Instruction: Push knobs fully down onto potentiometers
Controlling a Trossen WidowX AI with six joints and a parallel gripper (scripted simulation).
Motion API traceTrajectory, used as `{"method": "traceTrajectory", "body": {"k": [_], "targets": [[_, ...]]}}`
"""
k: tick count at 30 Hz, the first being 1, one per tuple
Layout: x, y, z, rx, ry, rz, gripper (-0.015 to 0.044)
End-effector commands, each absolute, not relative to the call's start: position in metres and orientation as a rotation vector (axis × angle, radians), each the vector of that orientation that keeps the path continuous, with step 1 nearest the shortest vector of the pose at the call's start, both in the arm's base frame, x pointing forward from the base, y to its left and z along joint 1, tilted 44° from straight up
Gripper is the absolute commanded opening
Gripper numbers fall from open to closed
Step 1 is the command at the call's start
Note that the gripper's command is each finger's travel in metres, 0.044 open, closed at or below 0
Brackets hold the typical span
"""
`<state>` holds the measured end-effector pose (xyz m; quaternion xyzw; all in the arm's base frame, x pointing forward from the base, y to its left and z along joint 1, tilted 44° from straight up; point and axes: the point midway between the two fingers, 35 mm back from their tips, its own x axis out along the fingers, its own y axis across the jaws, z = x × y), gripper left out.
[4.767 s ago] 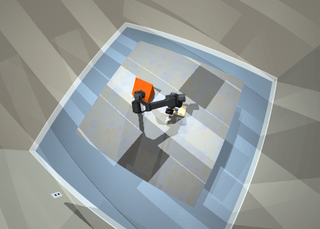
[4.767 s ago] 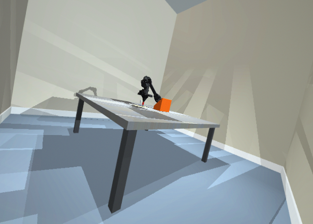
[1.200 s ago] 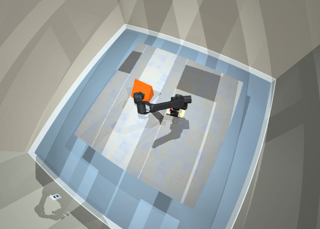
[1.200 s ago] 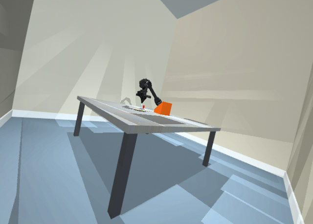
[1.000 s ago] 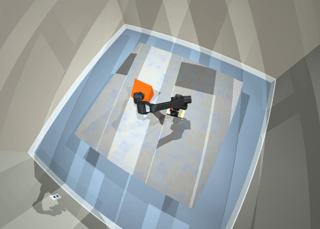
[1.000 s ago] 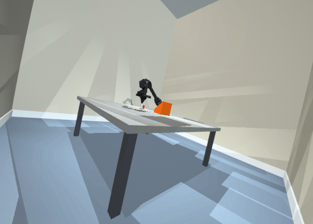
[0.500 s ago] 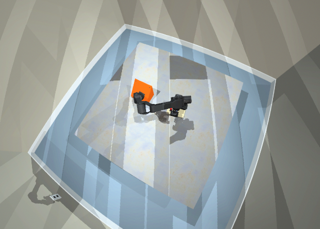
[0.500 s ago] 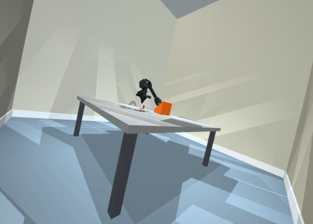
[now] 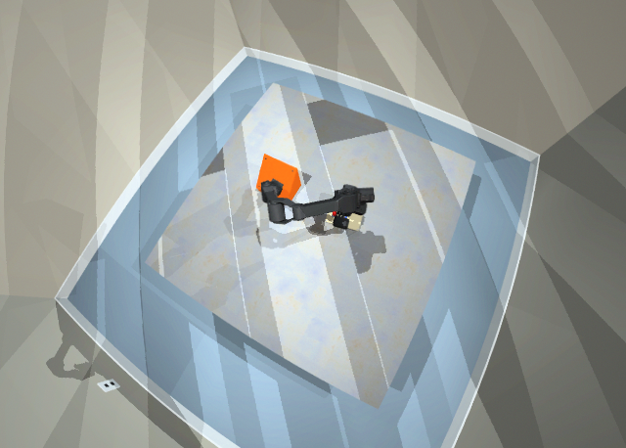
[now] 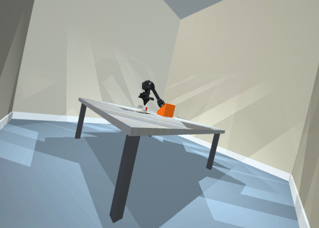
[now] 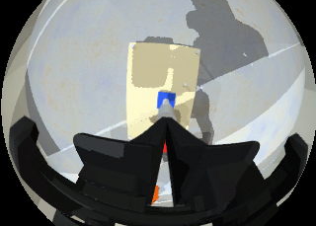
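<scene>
Currently, the pale yellow circuit board [image 9: 355, 222] [image 10: 147, 113] [image 11: 140, 103] is resting on the table [image 9: 303, 282] [image 10: 177, 131] [image 11: 74, 63], lying right of the orange wedge-shaped block [image 9: 280, 172] [image 10: 168, 110] [image 11: 155, 192] in the top view and left of it in the exterior view. The black arm [image 9: 323, 208] [image 10: 156, 93] is reaching out from beside the block and bending down above the board. Its gripper [image 9: 342, 221] [image 10: 145, 104] [image 11: 166, 121] is pointing downward with its fingertips closed together, holding nothing. In the wrist view, a grey knob-like piece [image 11: 166, 108] is standing over the blue part [image 11: 166, 95], just beyond the tips; whether they are touching it, I cannot tell. A red part [image 9: 334, 213] [image 10: 146, 108] [image 11: 165, 147] is standing upright at the board's left side in the top view, and in the wrist view it is showing through the narrow opening behind the fingertips. Probably the grey piece is one of the knobs, though how deep it is sitting is too small to judge.
</scene>
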<state>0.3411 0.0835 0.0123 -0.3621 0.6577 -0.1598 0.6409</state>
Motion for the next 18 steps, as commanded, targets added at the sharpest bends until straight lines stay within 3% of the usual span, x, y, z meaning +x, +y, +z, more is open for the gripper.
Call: {"method": "traceTrajectory", "body": {"k": [1, 18], "targets": [[0.3421, 0.0794, 0.0093, -0.828, 1.499, -0.369, 0.0], [0.3427, 0.0746, 0.0043, -0.828, 1.499, -0.369, 0.0]]}}
